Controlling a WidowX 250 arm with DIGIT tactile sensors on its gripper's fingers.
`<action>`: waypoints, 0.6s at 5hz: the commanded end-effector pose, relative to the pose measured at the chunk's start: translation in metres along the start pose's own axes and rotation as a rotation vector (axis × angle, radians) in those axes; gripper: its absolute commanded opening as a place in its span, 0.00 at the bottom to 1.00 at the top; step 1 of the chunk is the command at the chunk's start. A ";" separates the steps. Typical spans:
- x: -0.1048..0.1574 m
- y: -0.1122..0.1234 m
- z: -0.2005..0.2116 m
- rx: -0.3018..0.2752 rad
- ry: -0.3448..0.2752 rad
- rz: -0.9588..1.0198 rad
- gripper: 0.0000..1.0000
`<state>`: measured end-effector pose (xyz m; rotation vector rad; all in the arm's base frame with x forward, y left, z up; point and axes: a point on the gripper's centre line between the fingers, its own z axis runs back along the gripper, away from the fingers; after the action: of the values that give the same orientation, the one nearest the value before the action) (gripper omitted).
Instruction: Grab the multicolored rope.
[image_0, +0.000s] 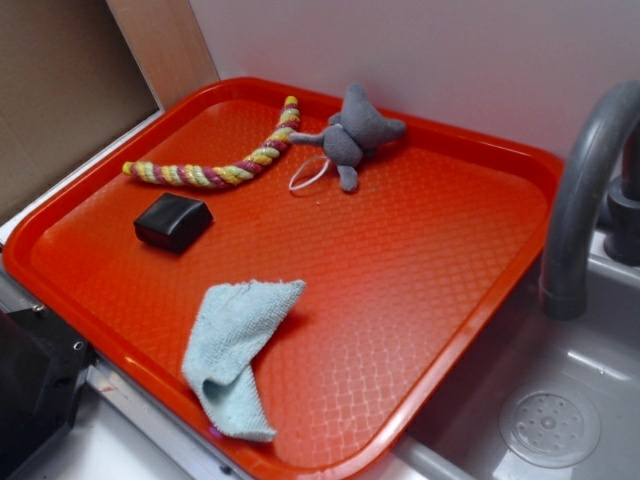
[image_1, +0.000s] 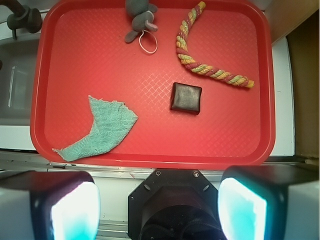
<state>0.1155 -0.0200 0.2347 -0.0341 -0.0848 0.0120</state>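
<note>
The multicolored rope (image_0: 225, 176) is a twisted cord of yellow, maroon and pale green. It lies bent along the far left part of the red tray (image_0: 400, 260). In the wrist view the rope (image_1: 197, 66) curves across the tray's upper right. My gripper (image_1: 159, 210) shows only in the wrist view. It hangs high above, back from the tray's near rim, and far from the rope. Its two pale fingers (image_1: 75, 210) stand wide apart with nothing between them. The gripper is out of the exterior view.
A grey plush toy (image_0: 350, 135) with a white string loop (image_0: 310, 175) lies by the rope's far end. A black block (image_0: 172, 221) sits just in front of the rope. A light blue cloth (image_0: 240, 350) is crumpled near the front rim. A grey faucet (image_0: 580, 190) and sink drain (image_0: 548, 425) stand right of the tray.
</note>
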 end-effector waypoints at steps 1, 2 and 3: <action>0.000 0.000 0.000 0.000 0.000 0.000 1.00; 0.030 0.010 -0.022 0.057 -0.075 0.021 1.00; 0.056 0.019 -0.040 0.086 -0.120 0.026 1.00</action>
<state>0.1708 -0.0046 0.1925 0.0470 -0.1779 0.0373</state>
